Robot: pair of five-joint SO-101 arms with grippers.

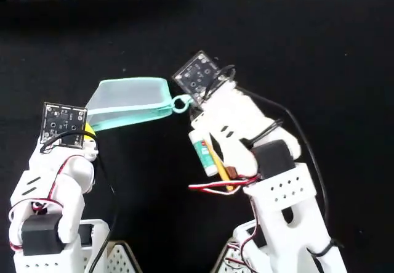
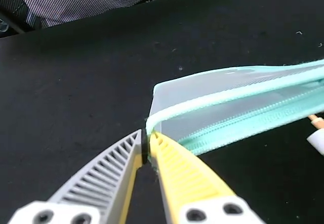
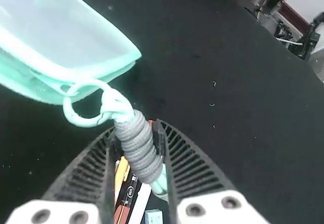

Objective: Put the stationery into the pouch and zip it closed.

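Mint-green, half see-through pouch [image 1: 132, 100] is held above the black table [image 1: 308, 51], between the two arms. The left gripper [image 2: 147, 142] has its grey & yellow fingers pinched tight on one corner of the pouch. At the opposite end the right gripper [image 3: 135, 133] is closed almost fully on a grey ribbed pull [image 3: 137, 150], which is tied to the mint ring [image 3: 83, 102] of the pouch. A white tube [image 1: 202, 153] w/ green label and a pencil [image 1: 217, 162] lie on the table under the right arm, outside the pouch, near the ring end.
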